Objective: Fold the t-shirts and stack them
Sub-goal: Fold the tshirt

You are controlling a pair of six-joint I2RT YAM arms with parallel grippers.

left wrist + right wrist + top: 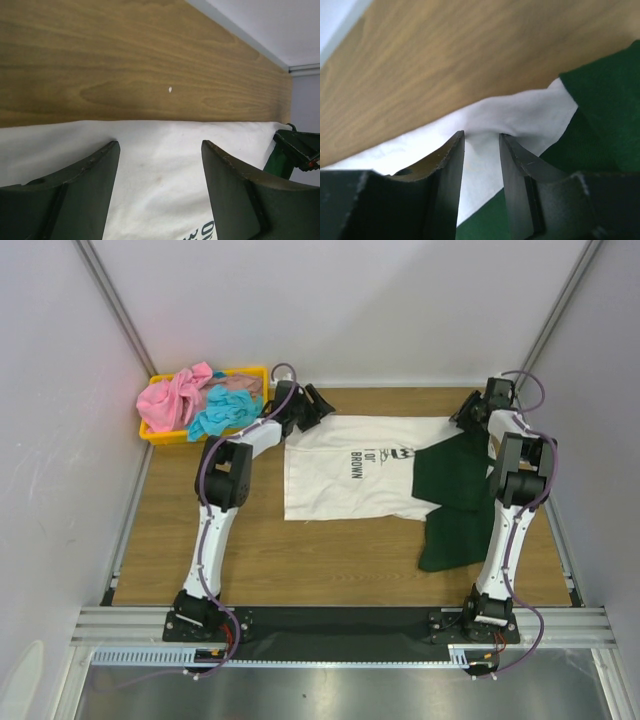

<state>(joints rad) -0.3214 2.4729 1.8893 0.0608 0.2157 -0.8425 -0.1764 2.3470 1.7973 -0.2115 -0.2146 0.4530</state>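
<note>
White t-shirt [340,480] lies spread flat mid-bench [250,550], print up, dark green sleeve [455,510] folded over its right side and trailing toward the near edge; both arms reach to the shirt's far edge, one at each corner.

Left end effector [159,146]: jaws wide apart, straddling the white hem at the far-left corner; cloth lies flat under and between the fingers [95,175], nothing pinched; cannot tell whether the tips touch the cloth.

Right end effector [482,135]: jaws narrow, at the far-right corner where white meets green; a raised pucker of white cloth sits between the fingertips [455,150] with wrinkles running out from it (jaws opening, shirt edge not pinched); green sleeve cloth just right of and below the fingers.

Yellow tray [158,435] at the far-left corner of the bench, just beside the left end effector; pink t-shirt [170,400] and turquoise t-shirt [222,415] bunched in it, unfolded, pink left of turquoise, both spilling over the rim.
</note>
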